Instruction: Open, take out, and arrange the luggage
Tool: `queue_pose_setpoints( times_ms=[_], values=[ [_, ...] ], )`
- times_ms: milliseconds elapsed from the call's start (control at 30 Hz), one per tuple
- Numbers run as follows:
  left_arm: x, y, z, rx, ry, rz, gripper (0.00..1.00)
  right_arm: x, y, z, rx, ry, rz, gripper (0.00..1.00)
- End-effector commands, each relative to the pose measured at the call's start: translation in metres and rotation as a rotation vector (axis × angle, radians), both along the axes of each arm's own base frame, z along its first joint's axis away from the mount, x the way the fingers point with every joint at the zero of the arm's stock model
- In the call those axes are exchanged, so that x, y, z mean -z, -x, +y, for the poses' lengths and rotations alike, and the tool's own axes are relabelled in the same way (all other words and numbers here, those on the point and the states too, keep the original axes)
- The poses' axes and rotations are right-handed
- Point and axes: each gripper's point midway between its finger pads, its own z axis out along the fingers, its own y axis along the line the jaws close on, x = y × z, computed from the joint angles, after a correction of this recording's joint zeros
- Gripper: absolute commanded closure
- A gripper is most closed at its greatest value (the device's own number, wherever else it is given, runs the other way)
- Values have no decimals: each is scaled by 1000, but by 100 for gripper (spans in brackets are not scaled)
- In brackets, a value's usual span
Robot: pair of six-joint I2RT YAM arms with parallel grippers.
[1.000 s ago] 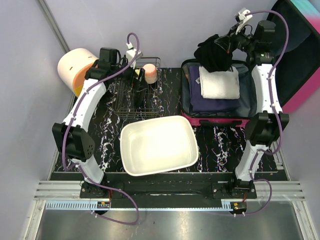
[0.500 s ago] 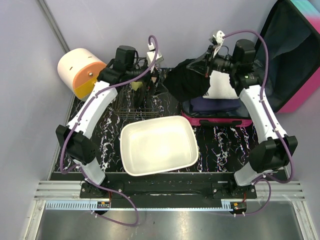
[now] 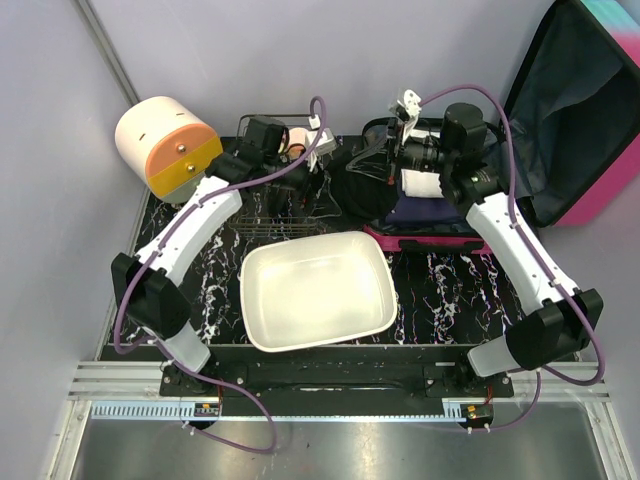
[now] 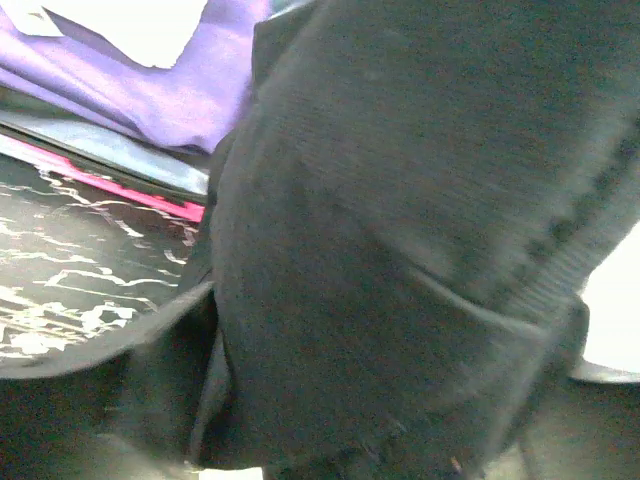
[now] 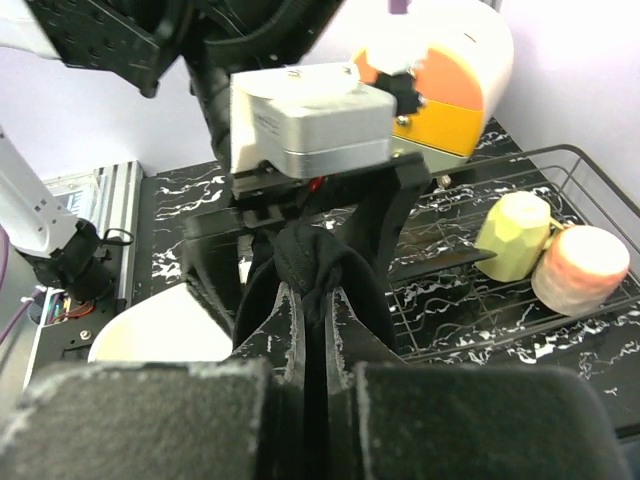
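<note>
Gripping a black garment in the tightly pinched right jaws, aloft over the left rim of the open luggage; spread wide with the left jaws, close up against that cloth; parked at the right rear of the surface, lid upright, folded white towel on purple clothing inside.
</note>
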Motion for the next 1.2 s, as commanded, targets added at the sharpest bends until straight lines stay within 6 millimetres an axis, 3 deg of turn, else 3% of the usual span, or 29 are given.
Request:
queue_pose_setpoints(
  times_ms=[0,33,67,133,167,200,233,300,333,533,633,767,933,1167],
  values=[
    [-35,31,-4,121,116,-43,30,-35,27,5,-53,-56,-101,100],
    [-32,36,-2,133,113,-31,38,-34,27,5,-51,-54,-95,100],
    [-28,43,0,141,103,-2,54,-32,27,5,-51,-53,-90,100],
    [-25,61,5,179,102,26,72,-28,26,5,-50,-44,-70,99],
    [-21,70,9,184,93,53,83,-23,26,5,-45,-33,-42,86],
    [-10,80,14,179,76,88,99,-22,25,4,-36,-29,-32,52],
    [0,84,16,166,47,99,100,-20,22,3,-14,-22,-27,34],
    [24,102,27,169,-8,151,100,-16,20,0,18,-7,0,18],
    [31,108,31,172,-30,163,100,-17,17,-4,46,2,-19,1],
    [76,165,58,270,-158,324,100,0,9,-23,162,51,11,0],
    [103,179,70,305,-258,443,100,10,6,-28,187,74,32,0],
    [143,176,82,352,-406,594,98,18,1,-31,212,92,44,0],
    [165,162,84,326,-420,632,94,27,-11,-39,254,123,43,0],
    [212,135,112,176,-579,680,77,38,-20,-49,286,157,53,0]
  ],
)
